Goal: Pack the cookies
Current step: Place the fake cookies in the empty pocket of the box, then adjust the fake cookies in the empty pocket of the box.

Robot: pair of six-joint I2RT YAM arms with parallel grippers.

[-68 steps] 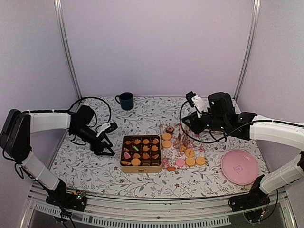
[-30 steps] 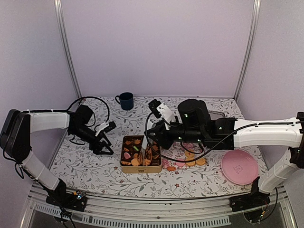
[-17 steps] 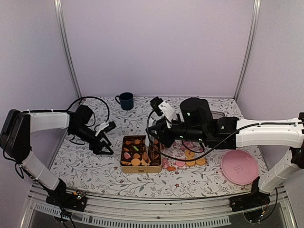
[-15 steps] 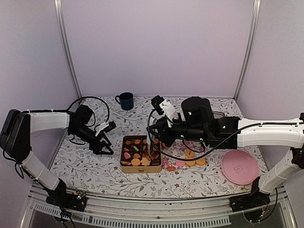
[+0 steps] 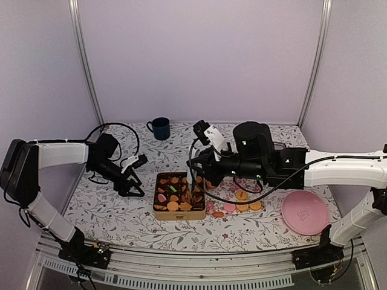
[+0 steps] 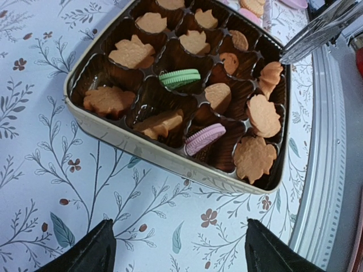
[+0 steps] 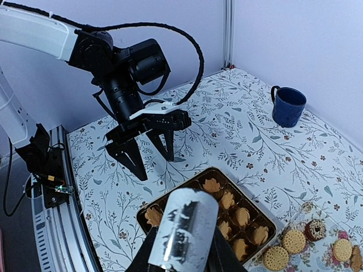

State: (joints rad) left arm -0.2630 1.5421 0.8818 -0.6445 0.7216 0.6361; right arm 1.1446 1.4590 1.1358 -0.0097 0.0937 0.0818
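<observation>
Left gripper (image 5: 133, 190): fingers spread wide, nothing between them. It sits low over the flowered table (image 5: 109, 211), just left of the tin and apart from it, with its tips pointing toward the tin.

Mug (image 5: 160, 128): dark blue, upright, at the back of the table, well apart from both grippers.

Tin (image 5: 178, 215): square and gold-walled, with a brown tray of small compartments, at the middle of the table. The cookies (image 6: 133, 52) lie in these compartments. Most are golden-orange and several are leaf-shaped. One green sandwich cookie sits near the centre and one pink one sits toward the wall nearest the left gripper, both tilted on edge. Most compartments hold a piece. The rest looks empty.

Right gripper (image 5: 195, 183): reaches in from the right and hangs over the tin's right edge, fingers pointing left and nearly level. In the right wrist view a silvery piece (image 7: 184, 232) fills the space at the tip. This is something pinched between the fingers, which are pressed onto it. In the left wrist view the same silvery piece ends just above a compartment at the tin's right edge.

Loose cookies (image 5: 242, 205): orange rounds and one pink round lie flat on the table just right of the tin, partly under the right arm. More rounds and a dark one show in the right wrist view.

Plate (image 5: 305, 212): pink, flat on the table at the far right, apart from the loose cookies.
</observation>
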